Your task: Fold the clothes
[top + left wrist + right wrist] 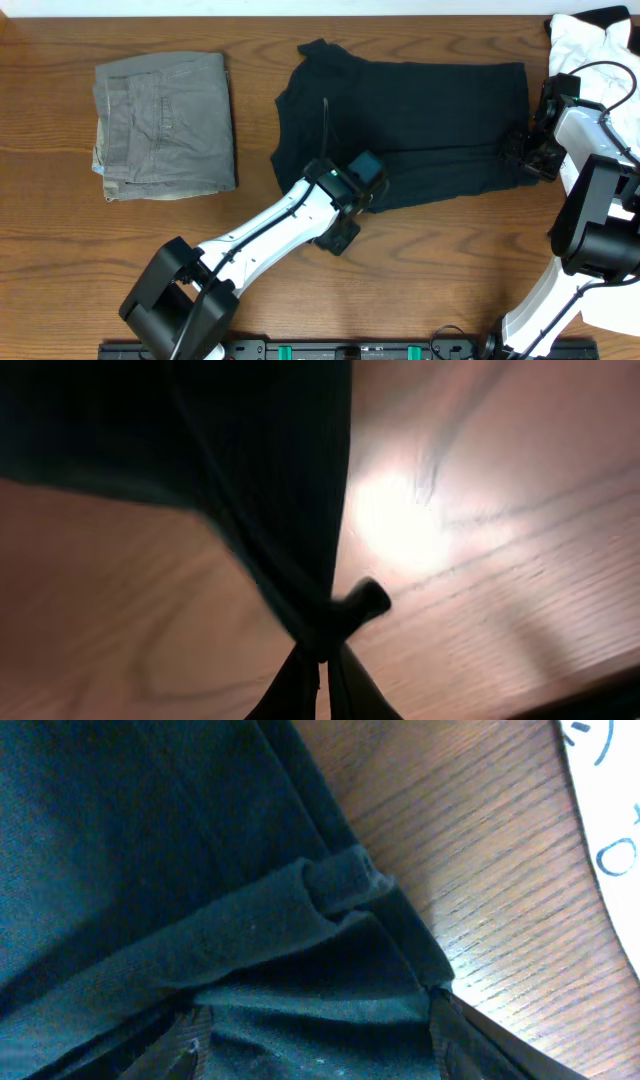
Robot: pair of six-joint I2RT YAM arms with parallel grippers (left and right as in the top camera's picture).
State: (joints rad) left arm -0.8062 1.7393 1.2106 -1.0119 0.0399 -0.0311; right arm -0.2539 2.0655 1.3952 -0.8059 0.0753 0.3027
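Observation:
The clothes, a black T-shirt (420, 110), lie partly folded across the middle of the wooden table (450, 270). My left gripper (368, 182) is at the shirt's near edge. In the left wrist view it (322, 660) is shut on a pinch of the black fabric (250, 480), which hangs lifted above the wood. My right gripper (522, 150) sits at the shirt's right edge. In the right wrist view it (320, 1045) is open, its fingers (185, 1045) wide apart, with bunched black cloth (150, 850) and a rolled hem lying between and ahead of them.
Folded grey-green trousers (165, 125) lie at the left of the table. A white garment (590, 40) with small dark print lies at the back right corner, close behind the right arm, and its edge (610, 820) shows in the right wrist view.

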